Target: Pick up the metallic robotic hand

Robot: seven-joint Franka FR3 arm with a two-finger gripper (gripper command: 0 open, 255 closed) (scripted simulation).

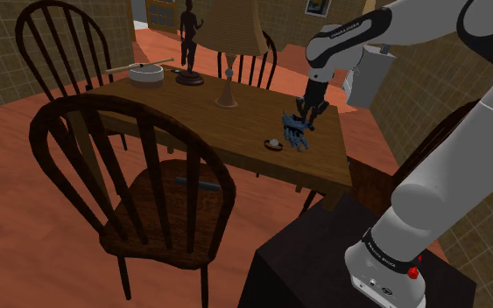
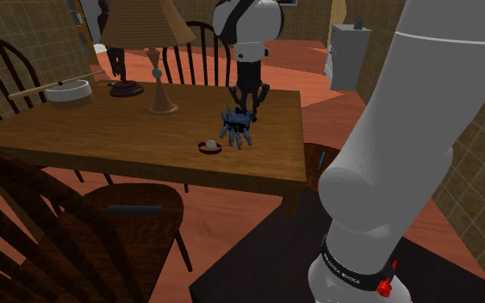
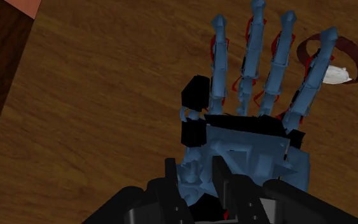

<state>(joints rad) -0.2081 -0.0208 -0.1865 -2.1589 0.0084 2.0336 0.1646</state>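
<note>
The robot hand [image 3: 247, 146] is blue, with black blocks on its thumb side and thin red wires running along its fingers. It has four long fingers, each made of little jointed pieces, spread out like a fan. Its palm is a chunky blue plate.

It is on the brown wooden table [image 1: 192, 122], near the edge closest to the robot's stand. The black gripper [image 3: 196, 175] is right at its wrist end. The gripper's two fingers are pulled in close and squeeze that blue wrist part between them. I cannot tell if the hand is off the table.

Just beside the blue fingertips is a small brown ring [image 3: 355, 57] with a white thing [image 3: 337, 75] in it. Farther back on the table are a lamp [image 1: 227, 92], a pale bowl [image 1: 145, 73] and a dark statue [image 1: 188, 44].
</note>
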